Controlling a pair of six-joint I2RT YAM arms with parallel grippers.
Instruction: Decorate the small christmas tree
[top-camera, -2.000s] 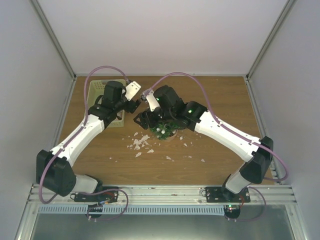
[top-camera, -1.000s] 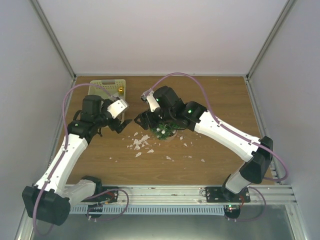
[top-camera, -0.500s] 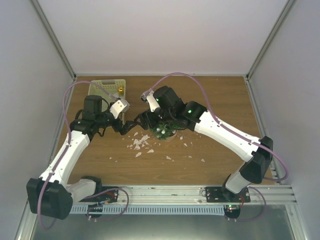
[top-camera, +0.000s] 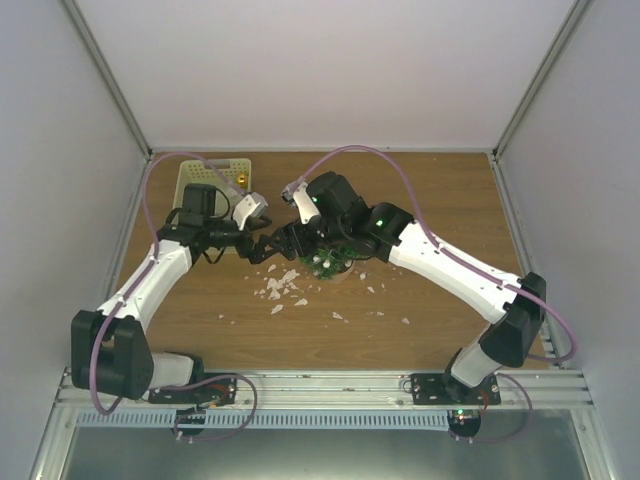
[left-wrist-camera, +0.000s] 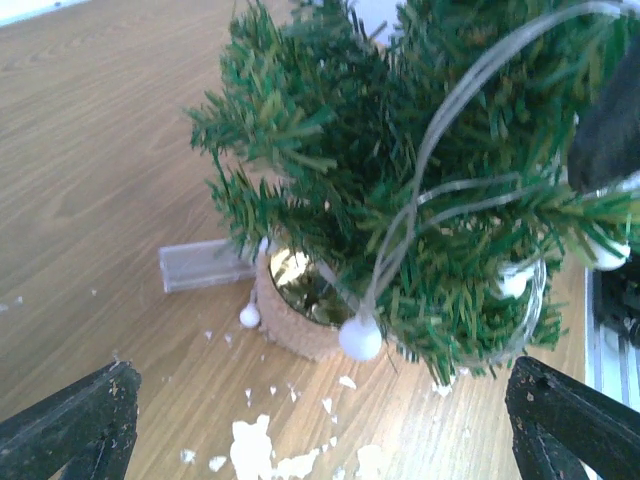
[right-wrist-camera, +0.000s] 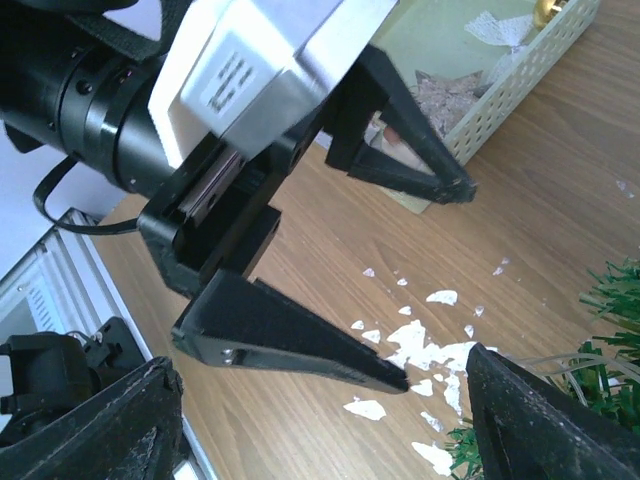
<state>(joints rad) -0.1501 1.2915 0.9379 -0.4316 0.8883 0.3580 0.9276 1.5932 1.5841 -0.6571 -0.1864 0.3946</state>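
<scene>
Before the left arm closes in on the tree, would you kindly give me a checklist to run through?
1. Left gripper open: ok, fingers wide apart.
2. Left gripper loaded: not ok, it is empty.
3. Small christmas tree standing on its pot base: ok.
4. Right gripper open: ok.
5. Room between the two grippers: not ok, they sit close together beside the tree.
6. Light string clear of the right gripper: cannot tell.

Both arms bent inward, left gripper (right-wrist-camera: 435, 285) and right gripper (top-camera: 285, 240) nearly tip to tip, jaws of each spread wide.
</scene>
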